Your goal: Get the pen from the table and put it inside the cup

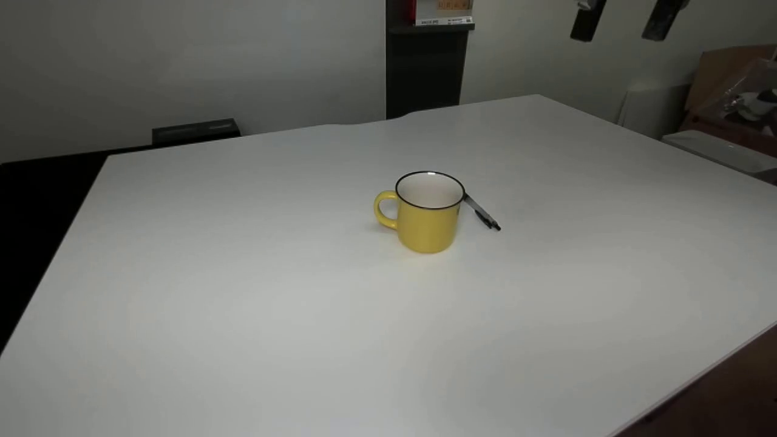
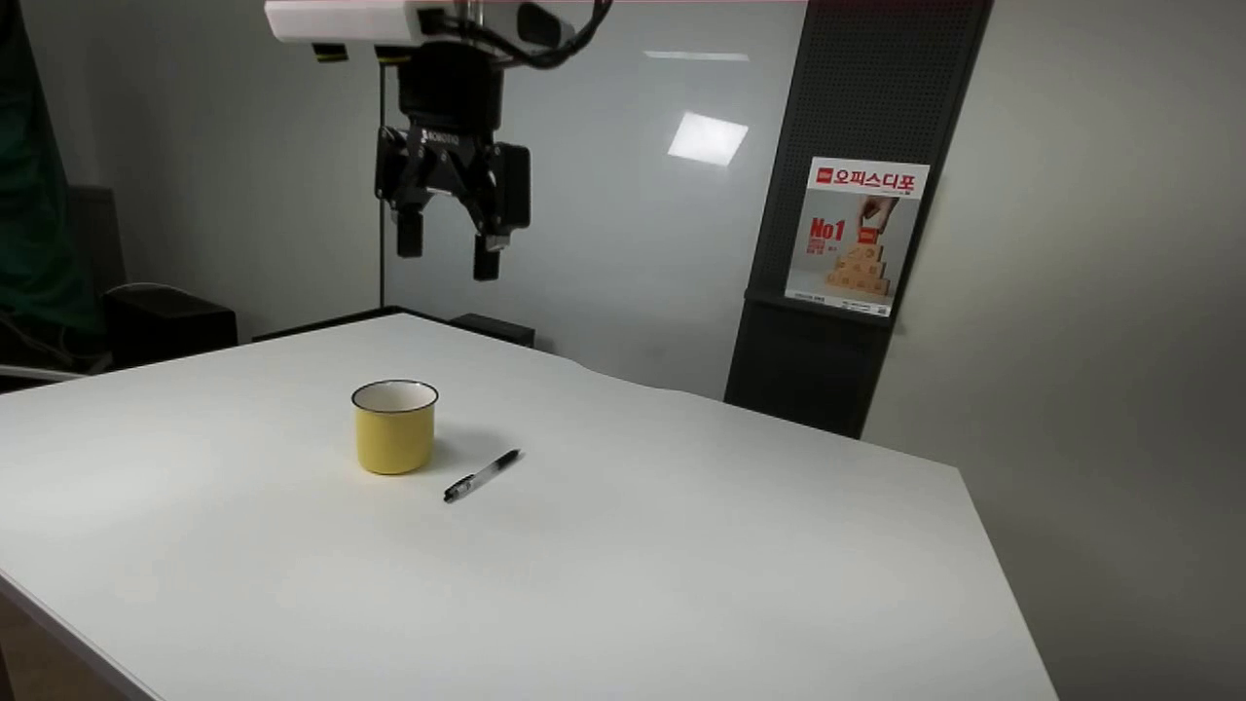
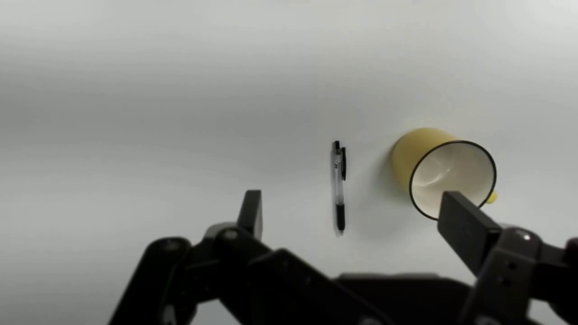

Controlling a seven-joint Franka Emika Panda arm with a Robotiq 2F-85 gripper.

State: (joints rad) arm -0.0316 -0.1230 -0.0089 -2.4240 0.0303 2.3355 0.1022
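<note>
Closest to the wrist camera is the gripper (image 3: 352, 198), released, its fingers (image 3: 248, 212) spread wide apart. Reading that view from the left: one finger, then the pen (image 3: 339, 188) lying on the white desk (image 3: 135, 158), dark grip end toward the lower edge; near the pen but apart from it, the yellow cup (image 3: 433, 167), upright, its rim partly hidden by the other finger. In an exterior view the gripper hangs well above the desk, left of a poster (image 2: 857, 239).
</note>
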